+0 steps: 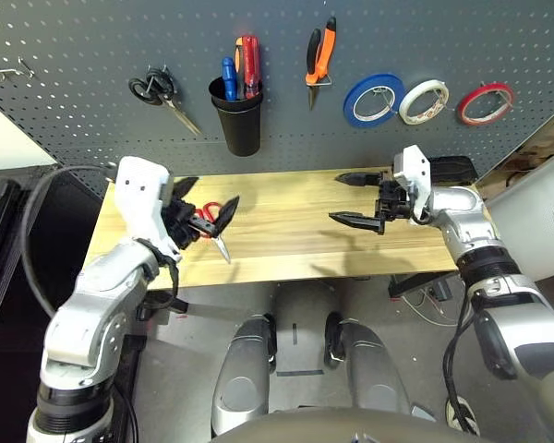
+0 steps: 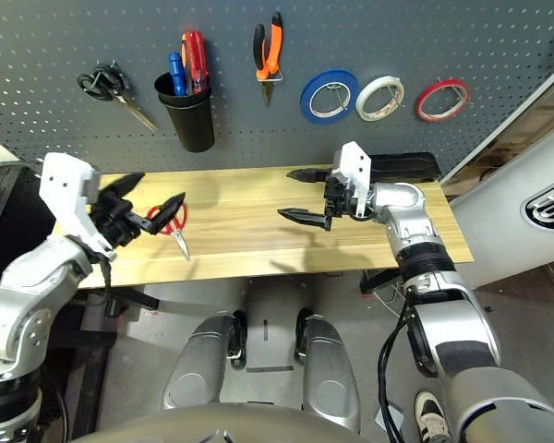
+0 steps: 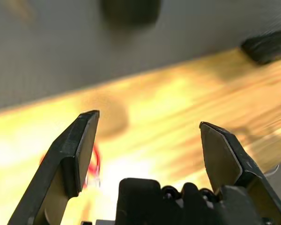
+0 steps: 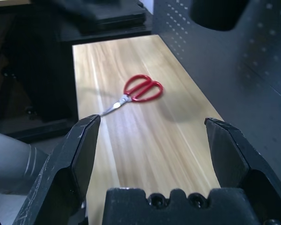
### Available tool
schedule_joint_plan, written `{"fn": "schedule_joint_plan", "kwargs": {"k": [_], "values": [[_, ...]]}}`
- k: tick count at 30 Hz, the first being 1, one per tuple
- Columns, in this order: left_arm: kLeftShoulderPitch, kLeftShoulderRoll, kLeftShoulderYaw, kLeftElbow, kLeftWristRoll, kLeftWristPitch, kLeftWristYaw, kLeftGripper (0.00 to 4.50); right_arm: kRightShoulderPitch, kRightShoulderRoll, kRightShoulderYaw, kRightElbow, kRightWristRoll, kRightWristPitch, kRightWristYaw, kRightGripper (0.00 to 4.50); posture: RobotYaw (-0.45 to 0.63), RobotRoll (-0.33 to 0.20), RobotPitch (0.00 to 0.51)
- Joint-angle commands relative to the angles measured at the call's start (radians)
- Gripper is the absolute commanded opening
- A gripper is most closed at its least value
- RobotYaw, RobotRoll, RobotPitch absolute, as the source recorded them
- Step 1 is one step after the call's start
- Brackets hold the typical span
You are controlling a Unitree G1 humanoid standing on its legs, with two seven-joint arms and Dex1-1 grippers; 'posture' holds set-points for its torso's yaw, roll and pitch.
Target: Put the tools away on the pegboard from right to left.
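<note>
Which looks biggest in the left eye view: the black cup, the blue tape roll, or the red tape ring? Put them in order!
1. black cup, looks largest.
2. blue tape roll.
3. red tape ring, looks smallest, and thinnest.
All three are on the pegboard, so nearness hardly skews this.

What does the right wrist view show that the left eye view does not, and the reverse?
Only the right wrist view: the whole red-handled scissors, lying flat on the table apart from anything. Only the left eye view: the tools hung on the pegboard, namely the red tape ring and pliers, plus the left gripper at the scissors. Both: the table, pegboard and open right gripper.
</note>
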Motion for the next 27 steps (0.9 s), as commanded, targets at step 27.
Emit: {"fn": "schedule_joint_plan", "kwargs": {"k": [27], "values": [[-0.246,-0.234,0.174,0.866,0.156,-0.317,0.317,4.46,0.251,-0.046,0.118,-0.445,-0.012,0.218,-0.067,4.50,-0.01,0.000,0.308]]}}
